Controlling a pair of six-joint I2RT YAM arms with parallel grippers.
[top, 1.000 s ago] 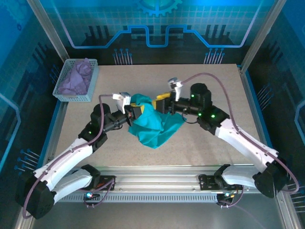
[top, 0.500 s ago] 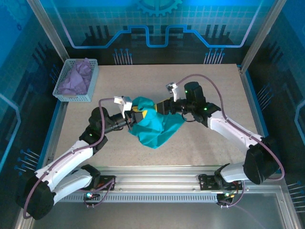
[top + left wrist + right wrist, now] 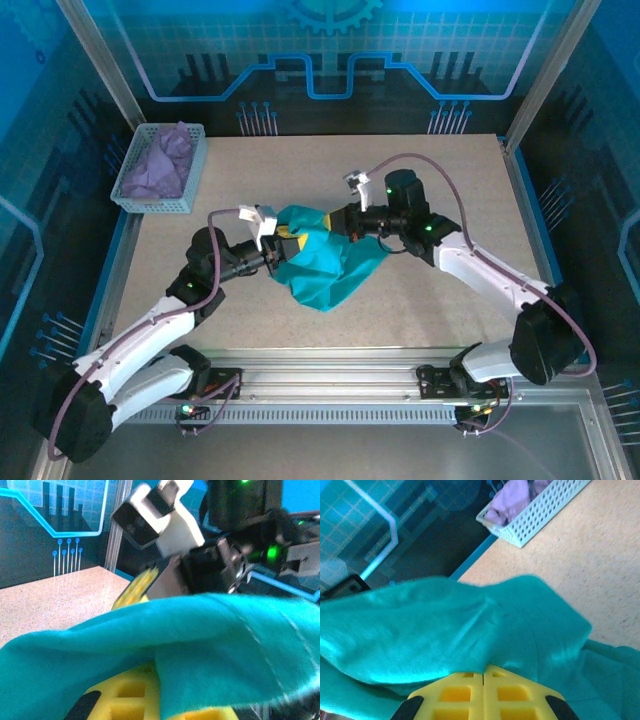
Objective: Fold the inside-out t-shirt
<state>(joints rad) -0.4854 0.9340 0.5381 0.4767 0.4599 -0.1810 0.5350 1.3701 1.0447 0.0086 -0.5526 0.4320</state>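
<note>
- Speckled beige table [image 3: 440,170], ringed by blue glowing panels [image 3: 330,60].
- Teal t-shirt [image 3: 335,270] bunched at centre; left pincer [image 3: 289,238] and right pincer [image 3: 330,222] both clamp its twelve-o'clock edge.
- White basket [image 3: 150,204] of lavender cloth [image 3: 160,165] at ten o'clock.

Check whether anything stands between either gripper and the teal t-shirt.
Nothing visible does. The left gripper and the right gripper are both shut on the t-shirt, at its bunched far edge. The white basket holding the lavender cloth sits apart at the far left corner of the table.
</note>
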